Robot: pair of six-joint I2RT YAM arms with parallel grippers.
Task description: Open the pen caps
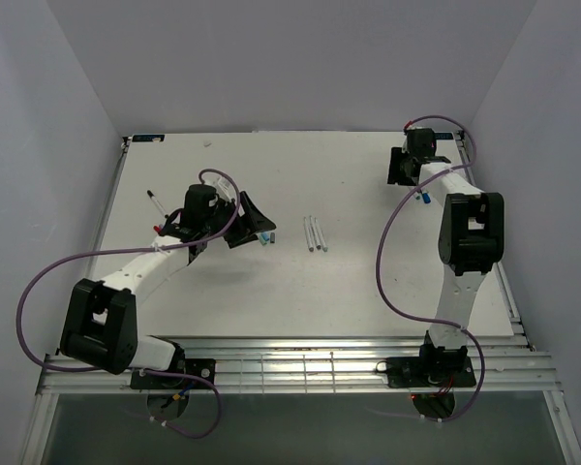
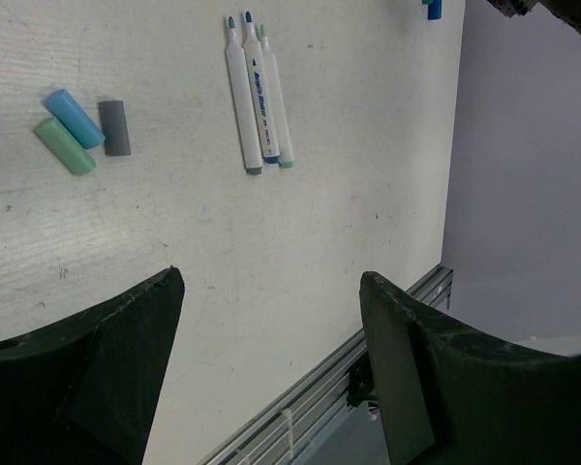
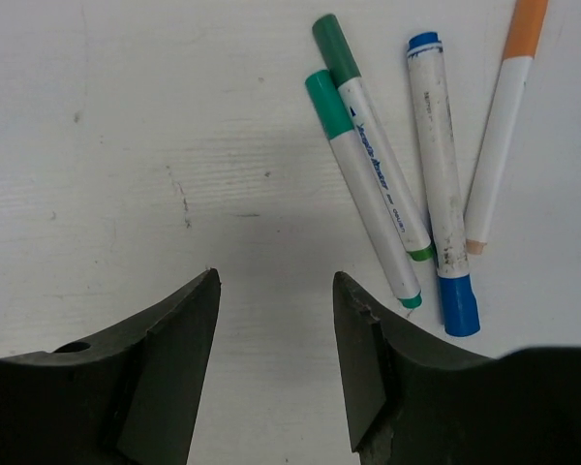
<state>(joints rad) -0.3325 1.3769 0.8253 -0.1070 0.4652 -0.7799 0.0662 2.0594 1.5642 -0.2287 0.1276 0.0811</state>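
Three loose caps [image 2: 75,117], blue, green and grey, lie close together on the bench [image 2: 368,213], near three uncapped pens [image 2: 259,97] lying side by side. The left hand [image 2: 271,281] hovers open and empty nearby. Four capped pens [image 3: 436,165] lie just beyond the right hand [image 3: 276,281], also open, gripping nothing.

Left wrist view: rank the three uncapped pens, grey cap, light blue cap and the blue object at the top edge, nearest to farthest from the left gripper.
1. grey cap, on the view's left.
2. light blue cap, just left of the grey one.
3. uncapped pens, straight ahead of the left gripper.
4. blue object, far ahead on the view's right, cropped.
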